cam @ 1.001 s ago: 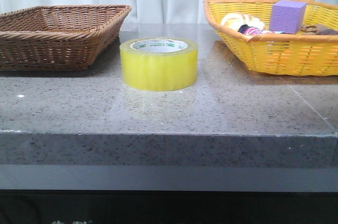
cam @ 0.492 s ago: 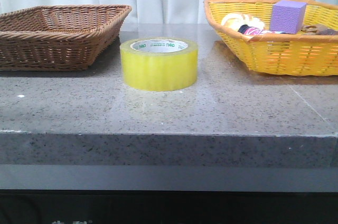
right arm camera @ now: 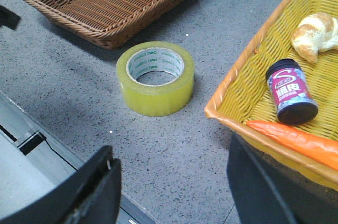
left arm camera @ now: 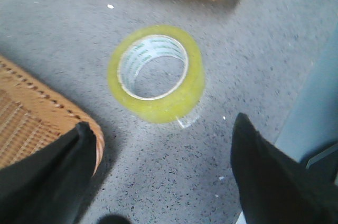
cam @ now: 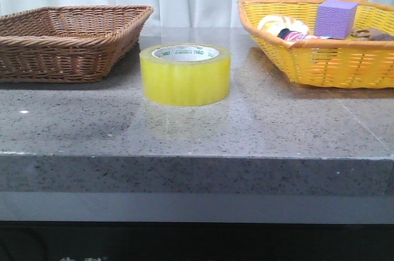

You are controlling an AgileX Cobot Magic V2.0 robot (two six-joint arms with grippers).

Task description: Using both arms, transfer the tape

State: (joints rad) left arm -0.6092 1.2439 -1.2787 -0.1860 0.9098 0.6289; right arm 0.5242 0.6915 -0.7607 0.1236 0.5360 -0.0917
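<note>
step: pre-grasp, nothing held | tape flat on table between two baskets | left gripper and right gripper spread, above | next: one descends, straddles roll wall

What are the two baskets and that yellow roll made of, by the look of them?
The brown basket looks like woven wicker or rattan: matte, with thin twisted strands. The yellow basket has flat, glossy woven strips, probably plastic, though that is not certain. The roll appears to be translucent, shiny plastic tape, wound on a white printed core that may be cardboard.
</note>
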